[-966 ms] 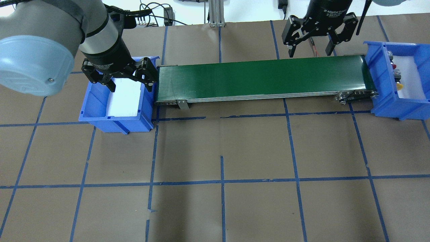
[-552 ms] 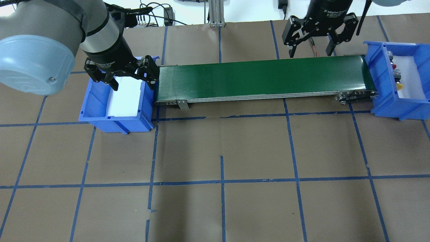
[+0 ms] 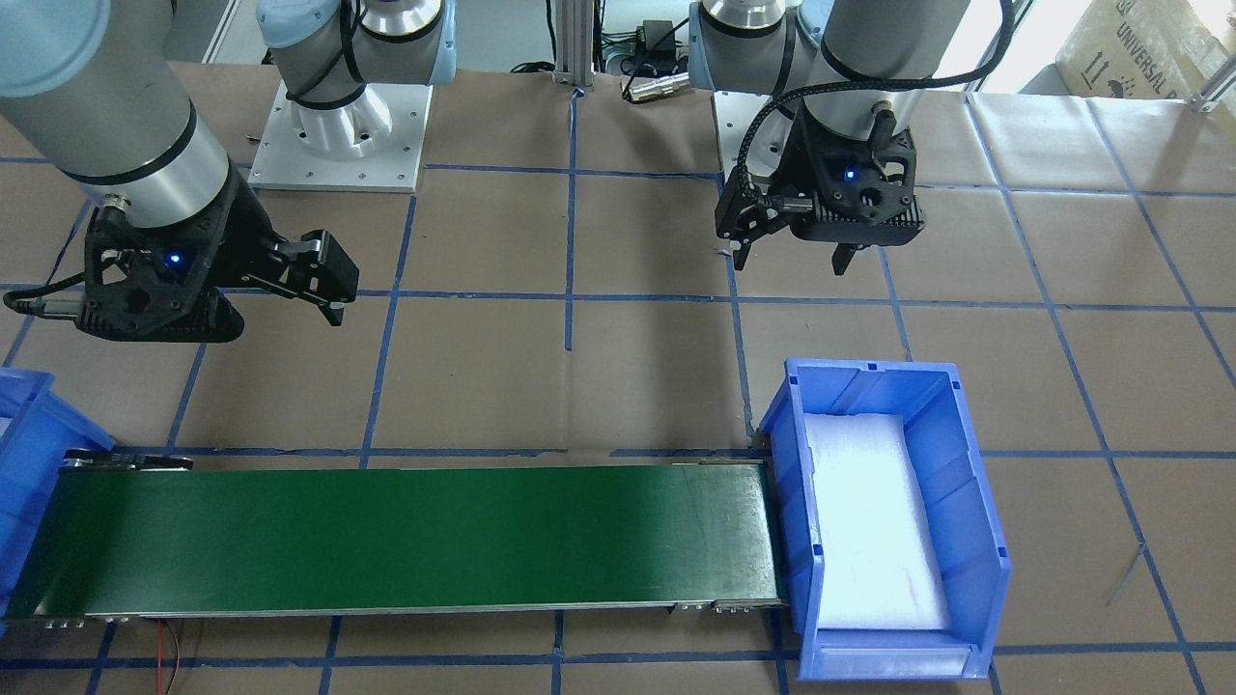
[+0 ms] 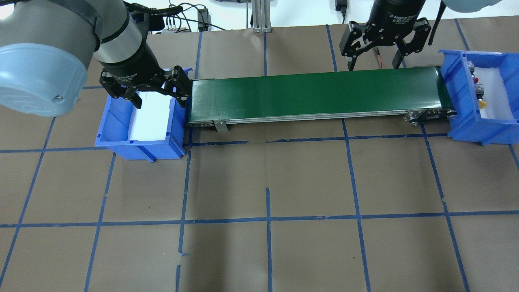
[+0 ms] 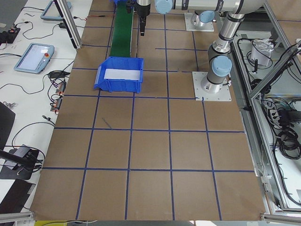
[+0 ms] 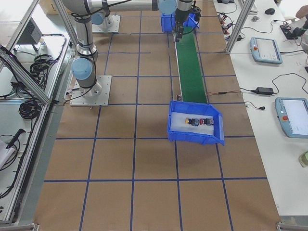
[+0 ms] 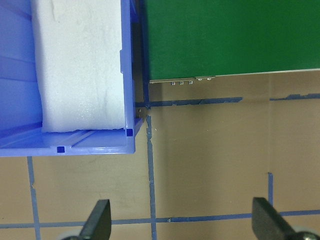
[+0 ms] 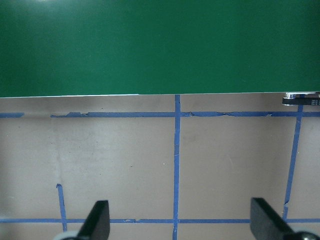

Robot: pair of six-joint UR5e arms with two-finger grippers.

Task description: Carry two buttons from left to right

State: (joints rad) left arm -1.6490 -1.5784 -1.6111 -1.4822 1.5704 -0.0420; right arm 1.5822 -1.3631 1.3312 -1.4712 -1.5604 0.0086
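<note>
The red button [image 4: 475, 80] and the yellow button [image 4: 482, 104] lie side by side on the white foam in the blue right bin [image 4: 458, 117] at the belt's right end. They also show in the exterior right view [image 6: 201, 121]. My left gripper [image 4: 160, 101] is open and empty, above the bare table just off the near right corner of the blue left bin [image 4: 138, 140], which holds only white foam. It also shows in the front view [image 3: 792, 263] and the left wrist view [image 7: 182, 222]. My right gripper [image 4: 373, 65] is open and empty, just short of the belt's right part, apart from the buttons.
A long green conveyor belt [image 4: 316, 93] runs between the two bins. Brown paper with blue tape lines covers the table [image 4: 267, 182]. Cables and an aluminium post [image 4: 259, 16] stand at the far edge.
Both grippers have stayed in place, still open. The buttons have not moved.
</note>
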